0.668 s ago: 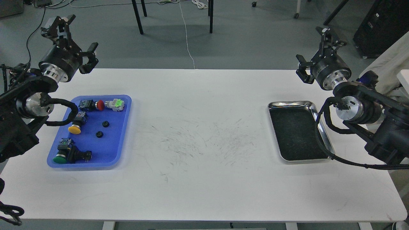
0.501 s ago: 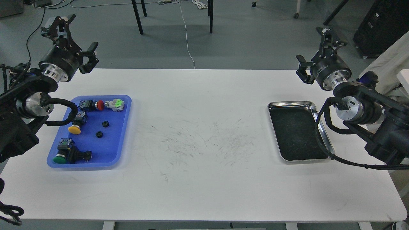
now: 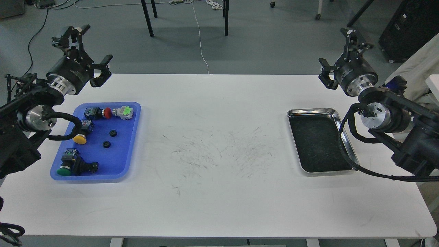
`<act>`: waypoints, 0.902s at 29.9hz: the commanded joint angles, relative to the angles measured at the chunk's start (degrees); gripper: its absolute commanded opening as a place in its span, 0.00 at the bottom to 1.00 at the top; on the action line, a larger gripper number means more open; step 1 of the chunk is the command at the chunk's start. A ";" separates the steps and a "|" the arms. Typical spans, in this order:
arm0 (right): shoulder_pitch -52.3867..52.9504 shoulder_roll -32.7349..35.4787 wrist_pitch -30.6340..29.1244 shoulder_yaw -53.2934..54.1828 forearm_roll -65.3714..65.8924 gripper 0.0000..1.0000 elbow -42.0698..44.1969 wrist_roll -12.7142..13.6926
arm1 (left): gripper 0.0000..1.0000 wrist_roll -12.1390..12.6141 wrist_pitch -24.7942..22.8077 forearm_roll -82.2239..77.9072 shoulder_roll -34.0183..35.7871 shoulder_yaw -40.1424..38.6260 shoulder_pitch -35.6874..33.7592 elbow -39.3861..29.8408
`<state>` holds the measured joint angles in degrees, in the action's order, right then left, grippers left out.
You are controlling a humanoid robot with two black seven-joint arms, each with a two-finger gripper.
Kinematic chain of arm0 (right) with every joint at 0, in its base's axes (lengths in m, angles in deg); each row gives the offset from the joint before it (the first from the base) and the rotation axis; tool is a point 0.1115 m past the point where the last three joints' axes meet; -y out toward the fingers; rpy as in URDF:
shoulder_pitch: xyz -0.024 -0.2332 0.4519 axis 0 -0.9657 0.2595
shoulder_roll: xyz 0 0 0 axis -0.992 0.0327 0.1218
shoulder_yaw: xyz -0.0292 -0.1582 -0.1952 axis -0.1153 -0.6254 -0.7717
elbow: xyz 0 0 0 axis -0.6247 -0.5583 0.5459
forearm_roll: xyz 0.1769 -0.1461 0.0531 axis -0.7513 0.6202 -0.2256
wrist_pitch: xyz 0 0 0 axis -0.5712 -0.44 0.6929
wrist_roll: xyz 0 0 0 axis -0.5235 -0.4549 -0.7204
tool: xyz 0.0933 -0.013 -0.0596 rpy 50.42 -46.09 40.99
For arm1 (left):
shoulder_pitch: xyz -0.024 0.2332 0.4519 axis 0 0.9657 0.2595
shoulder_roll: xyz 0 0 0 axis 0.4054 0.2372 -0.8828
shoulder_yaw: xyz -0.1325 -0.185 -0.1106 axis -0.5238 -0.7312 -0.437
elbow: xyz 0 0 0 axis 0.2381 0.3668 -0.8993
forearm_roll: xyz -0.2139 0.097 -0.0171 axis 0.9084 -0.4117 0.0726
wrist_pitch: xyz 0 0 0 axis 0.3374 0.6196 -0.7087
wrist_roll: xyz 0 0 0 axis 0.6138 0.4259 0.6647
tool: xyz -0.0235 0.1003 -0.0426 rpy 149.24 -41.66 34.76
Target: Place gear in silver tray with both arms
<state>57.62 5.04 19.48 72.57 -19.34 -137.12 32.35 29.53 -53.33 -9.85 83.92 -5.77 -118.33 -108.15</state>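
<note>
The two small black gears (image 3: 110,138) lie in the blue tray (image 3: 132,151) among bulky push-button switches (image 3: 109,112), well apart from the empty silver tray (image 3: 346,144). My left gripper (image 3: 88,51) and right gripper (image 3: 339,51) hover raised, jaws spread, empty. I risk nudging a neighbouring switch or fumbling the handover.

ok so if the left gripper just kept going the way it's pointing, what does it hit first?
Nothing on the table, probably. The left gripper, open, points up and away past the table's far edge, over bare floor. The way looks free, though depth is hard to judge.
</note>
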 commanded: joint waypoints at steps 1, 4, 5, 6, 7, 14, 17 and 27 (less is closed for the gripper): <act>-0.19 -0.02 -0.08 0.04 0.00 0.99 0.11 0.12 | 0.99 2.01 -0.17 -0.20 0.12 0.03 0.21 -0.34; -0.37 -0.11 -0.08 0.13 0.00 0.99 0.11 0.03 | 0.99 2.64 -0.17 -0.20 0.03 -0.06 0.21 0.28; -0.37 -0.11 -0.08 0.13 0.00 0.99 0.11 0.03 | 0.99 2.64 -0.17 -0.28 0.03 0.02 0.21 0.02; -0.45 -0.11 -0.08 0.39 0.00 0.99 0.11 0.11 | 0.99 2.72 -0.17 -0.29 0.03 0.11 0.21 -0.07; -0.54 -0.20 -0.08 0.40 0.00 0.99 0.11 0.12 | 0.99 2.90 -0.17 -0.37 0.03 0.20 0.21 -0.16; -0.89 -0.29 0.01 0.48 0.00 0.99 0.11 0.03 | 0.99 3.08 -0.17 -0.73 0.21 0.73 0.56 0.01; -0.98 -0.29 0.01 0.48 0.00 0.99 0.02 0.03 | 0.99 3.08 -0.17 -0.99 0.38 0.73 0.48 0.19; -1.25 -0.55 0.01 0.48 0.00 0.99 0.02 0.03 | 0.99 3.17 0.32 -1.08 1.87 0.20 0.65 -0.60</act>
<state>56.45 4.53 19.49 73.06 -19.35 -137.08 32.37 32.71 -53.18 -10.88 84.78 -5.65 -117.83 -108.44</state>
